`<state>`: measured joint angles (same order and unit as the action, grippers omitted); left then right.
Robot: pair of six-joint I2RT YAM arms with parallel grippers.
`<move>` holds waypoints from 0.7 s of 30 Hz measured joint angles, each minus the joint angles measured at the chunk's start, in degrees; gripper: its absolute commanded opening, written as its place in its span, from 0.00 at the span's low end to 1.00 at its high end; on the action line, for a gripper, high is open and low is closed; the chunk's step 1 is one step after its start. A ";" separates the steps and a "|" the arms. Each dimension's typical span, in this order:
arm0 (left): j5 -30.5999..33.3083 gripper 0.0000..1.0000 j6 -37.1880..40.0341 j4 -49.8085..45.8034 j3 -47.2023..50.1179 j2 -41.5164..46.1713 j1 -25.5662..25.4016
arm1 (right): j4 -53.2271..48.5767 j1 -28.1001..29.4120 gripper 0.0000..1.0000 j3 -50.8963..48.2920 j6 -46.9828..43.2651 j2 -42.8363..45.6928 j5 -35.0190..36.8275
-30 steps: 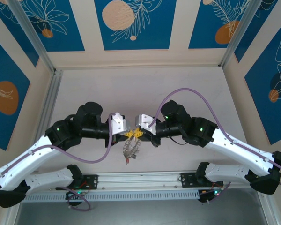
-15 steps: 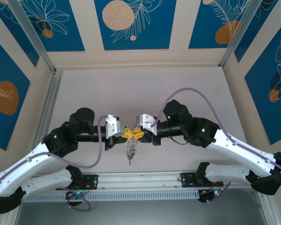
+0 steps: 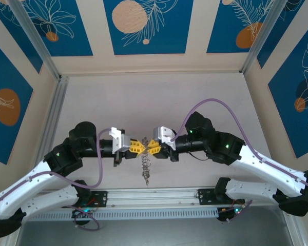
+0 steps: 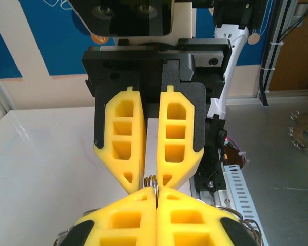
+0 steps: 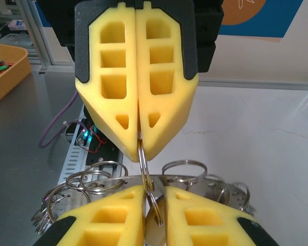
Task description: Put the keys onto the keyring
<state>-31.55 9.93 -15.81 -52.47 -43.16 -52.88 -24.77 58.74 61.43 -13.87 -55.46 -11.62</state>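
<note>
The keyring (image 3: 145,168) sits at the middle of your workspace, right where the two grippers meet tip to tip over the table (image 3: 143,102). From above you see it edge-on, as a thin fringed strip running from the fingertips towards the near rail. Your left gripper (image 3: 138,147) reaches in from the left with its jaws pressed together. In the right wrist view its yellow fingers (image 5: 113,77) meet flat along their length and pinch the top of a small split ring (image 5: 142,154) at their tips. That loop runs down to the keyring's grey rim, where more silvery loops fan out to either side. Your right gripper (image 3: 150,147) faces it from the other side, nearly touching it. Its jaws stand a little apart: the left wrist view shows a slim gap between its fingers (image 4: 177,133), and its own camera shows the pinched loop passing down through that gap. You cannot tell whether the pads touch the wire. Off to the left of the right wrist view, a yellow tray (image 5: 10,77) rests on the grey surface, holding small coloured items too small to identify.
</note>
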 measured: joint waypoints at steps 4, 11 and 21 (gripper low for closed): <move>-1.51 0.00 -1.36 2.67 0.98 0.52 0.15 | 0.26 -0.02 0.17 -0.50 0.39 0.17 -0.17; -4.35 0.00 -6.47 13.16 6.05 1.75 0.37 | 1.46 -0.04 0.16 -0.96 0.42 0.17 -1.16; -7.10 0.00 -11.72 24.28 9.62 0.61 0.52 | 3.21 -0.33 0.15 -2.23 0.63 1.07 -3.56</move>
<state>-38.65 -1.78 8.47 -42.85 -42.54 -52.36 -21.56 58.41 59.20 -13.23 -54.39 -15.18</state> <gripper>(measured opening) 0.041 0.155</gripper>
